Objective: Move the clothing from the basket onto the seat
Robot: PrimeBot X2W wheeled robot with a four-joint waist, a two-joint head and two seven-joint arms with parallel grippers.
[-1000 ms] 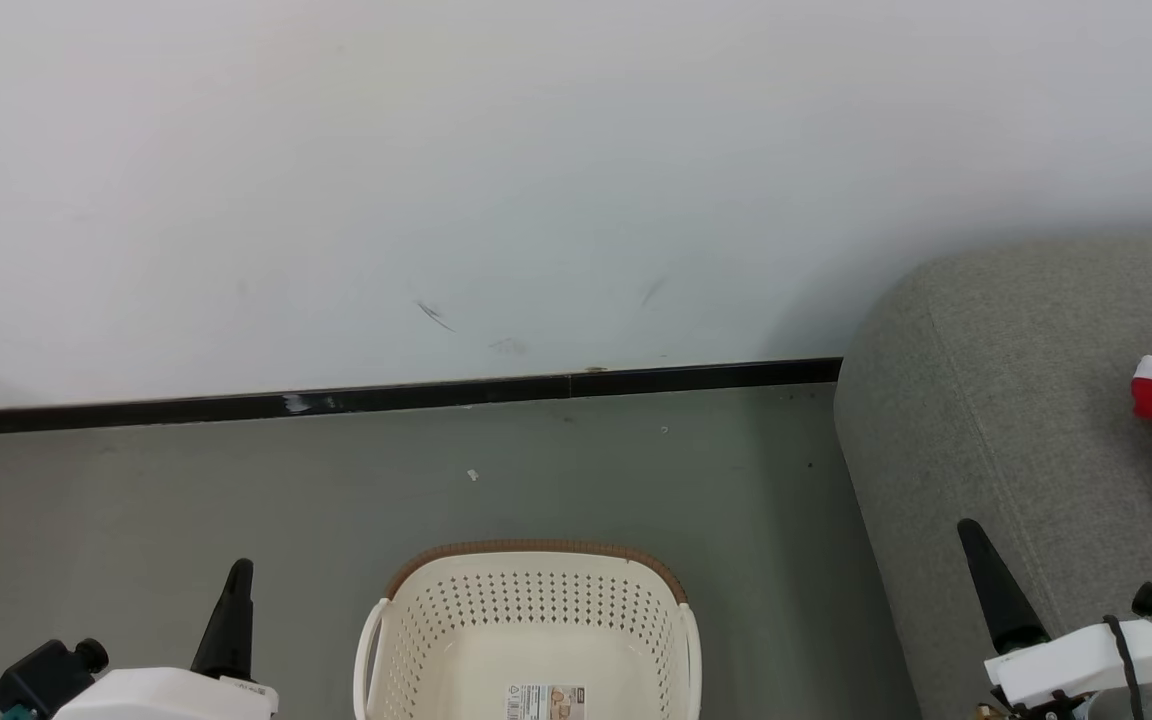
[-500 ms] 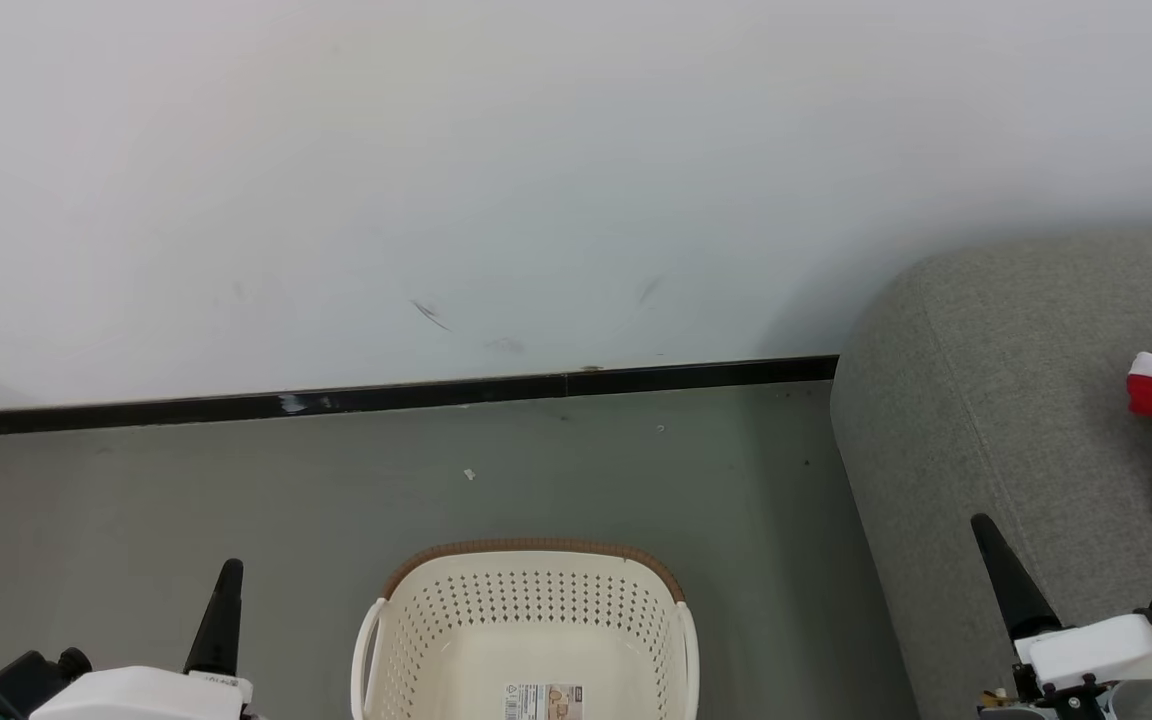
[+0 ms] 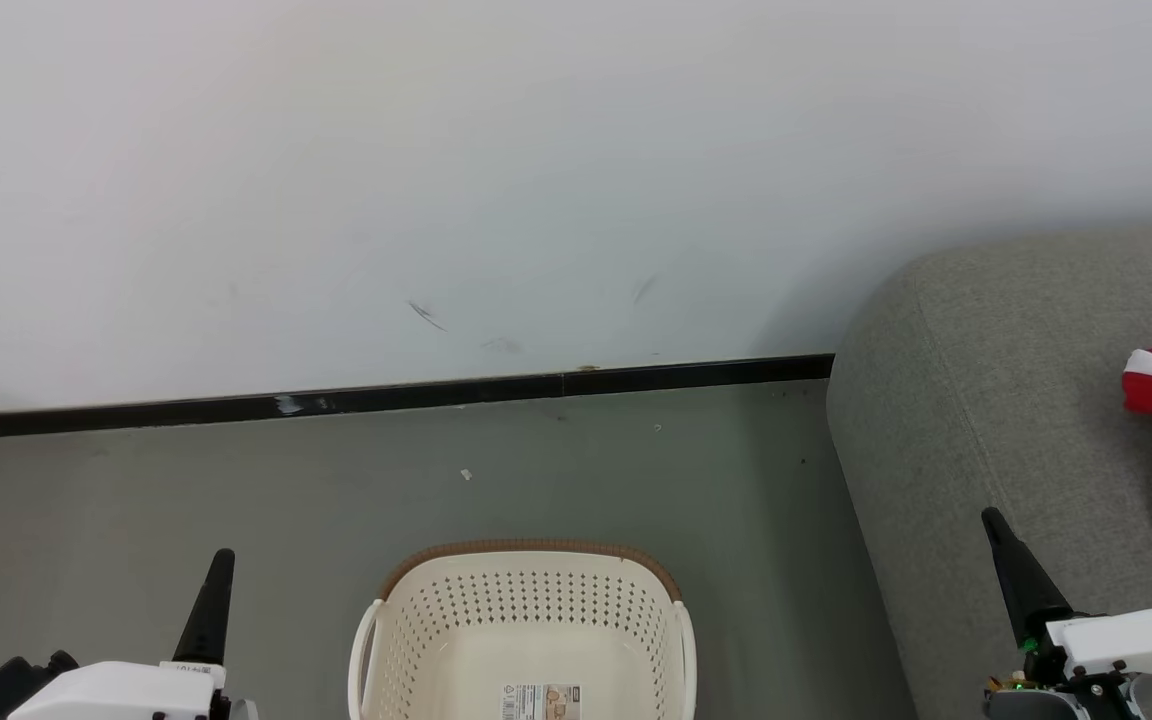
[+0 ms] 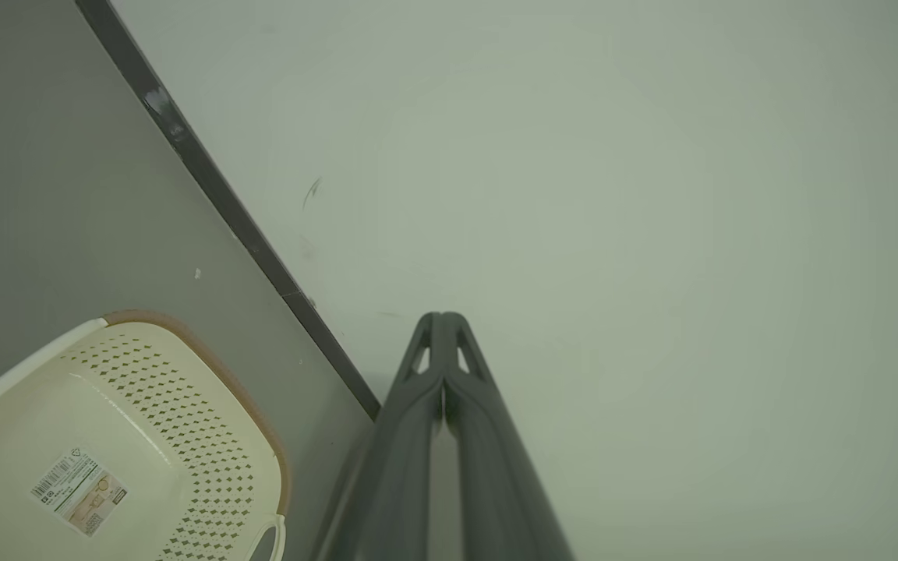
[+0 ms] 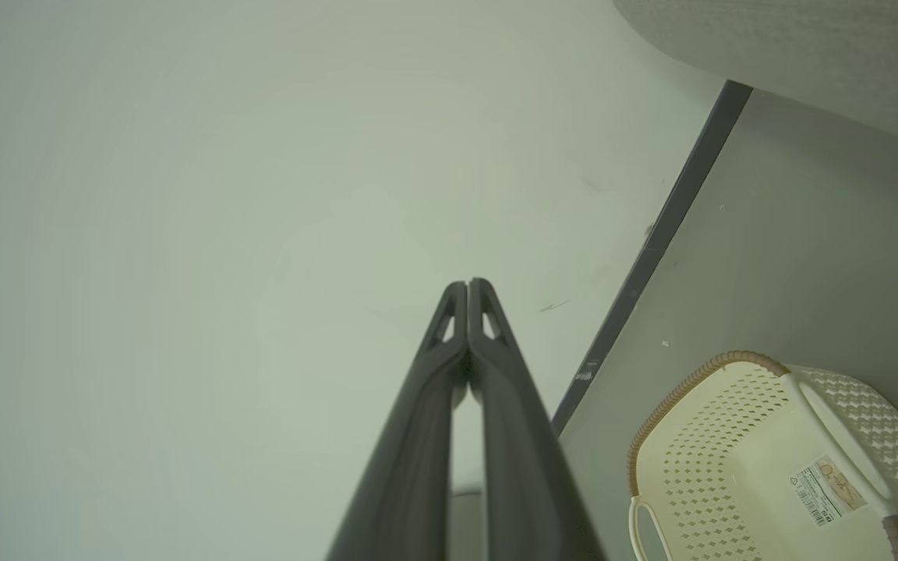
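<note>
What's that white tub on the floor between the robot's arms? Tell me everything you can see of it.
It is a cream-white plastic laundry basket, standing upright on the grey floor, apart from the grey sofa to its right. Its walls are perforated with small holes, its rim looks like brown weave, and a side handle curves out. A label sticker lies on its inner bottom. Nothing lies in the part that shows, and only the floor touches it.
</note>
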